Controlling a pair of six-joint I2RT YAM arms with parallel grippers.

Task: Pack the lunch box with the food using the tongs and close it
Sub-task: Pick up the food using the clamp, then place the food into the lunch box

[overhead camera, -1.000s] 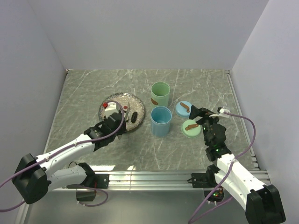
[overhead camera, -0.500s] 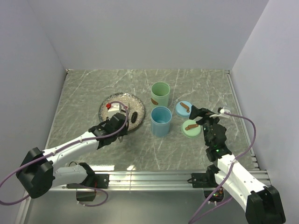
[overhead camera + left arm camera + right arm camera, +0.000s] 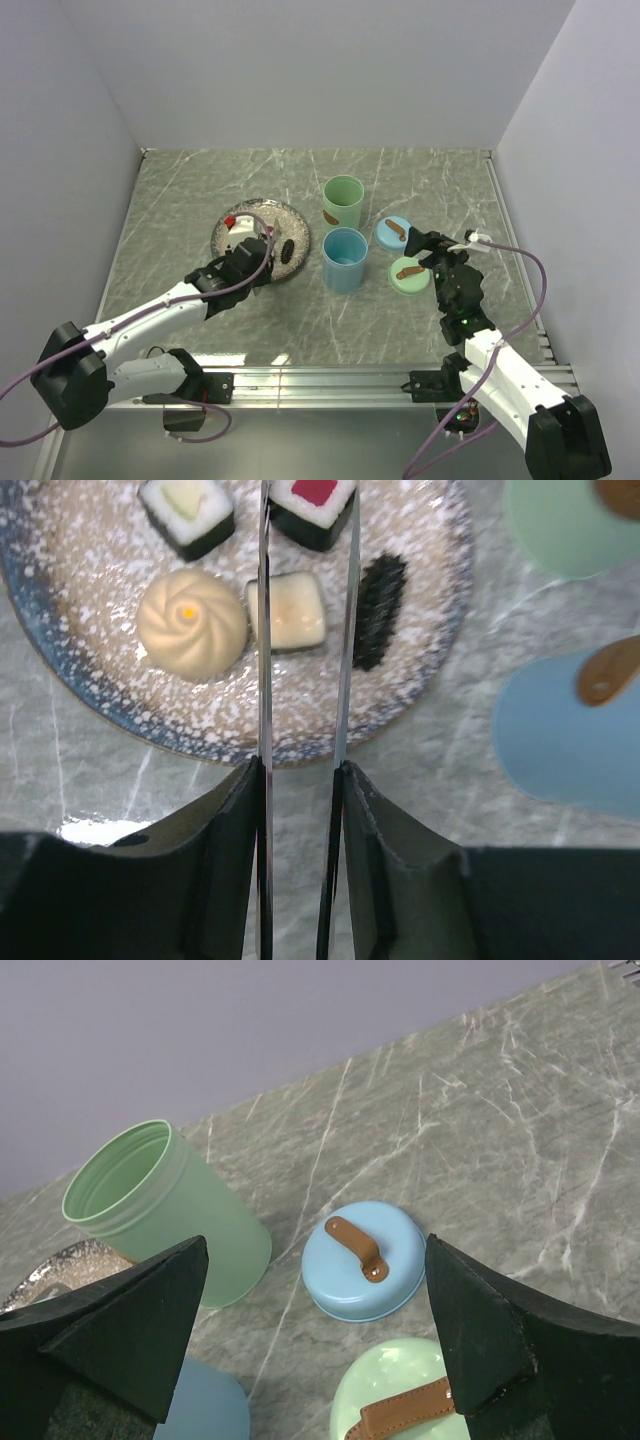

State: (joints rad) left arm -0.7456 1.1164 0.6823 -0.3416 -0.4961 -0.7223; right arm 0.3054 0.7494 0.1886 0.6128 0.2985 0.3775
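Left fingers [image 3: 225, 820] are closed partway on the tongs [image 3: 266, 680], one pad against each silver arm, so the arms run nearly parallel with a narrow gap between them. Right fingers [image 3: 130, 1310] are spread wide and hold nothing; they hover near the blue lid [image 3: 365, 1260] and green lid [image 3: 400, 1400].

All the food is on the plate [image 3: 110, 695]. The tong arms reach over it.
- The pale cube [image 3: 290, 610] and red-topped cube [image 3: 312, 500] sit between the arms.
- The bun [image 3: 190, 620] and green-topped cube [image 3: 187, 510] are left of them.
- The dark oblong piece [image 3: 378, 610] is just right of the right arm.
- The tips run off the wrist view, so I cannot tell which cube they bracket.

The green container [image 3: 343, 203] and blue container [image 3: 345, 260] stand open to the right of the plate.

Risks, as I judge them:
- The left arm appears to cross the pale cube's left edge. A squeeze there may land on top of the cube, tip it, or shove it into the bun.
- With two cubes in one line, the tongs may pinch both, or catch one by a corner.
- The right arm may sweep the dark piece toward the rim and onto the desk [image 3: 180, 190].
- Smooth metal on soft food means that too little squeeze drops the piece over the desk in transit, and too much crushes it.
- The tongs may pivot between the pads and shift the tips off target.
- The long tips may knock a container over.
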